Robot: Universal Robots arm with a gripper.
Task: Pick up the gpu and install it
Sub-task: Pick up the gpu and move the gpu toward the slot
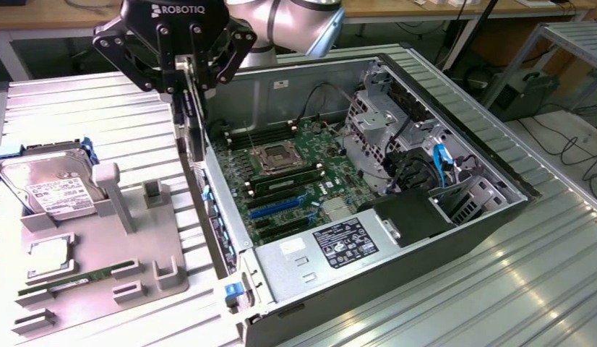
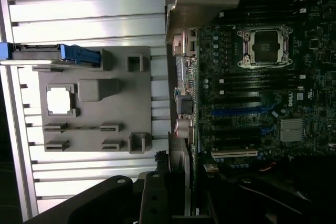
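Sheet metal, ribbed and silver, makes up the table (image 1: 530,289), and on it lies an open computer case (image 1: 298,76) with grey steel walls. The gripper (image 1: 189,81), black and angular, has its fingers closed tight on the top edge of the gpu (image 1: 194,130), a thin flat card that hangs upright and edge-on above the case wall on the exterior view's left, clear of the green motherboard (image 1: 327,144) below. Left of the case in that view, a matte grey plastic holder (image 1: 134,253) carries a boxy silver hard drive (image 1: 53,191) with a white label. The exterior view also takes in the labelled power supply (image 1: 342,242) at the near end of the case. The wrist view looks straight down the gpu (image 2: 181,171), a narrow strip between the dark fingers (image 2: 152,203), over the row of ports at the board's edge, and lays out the square processor socket (image 2: 268,45) and a blue slot (image 2: 247,111).
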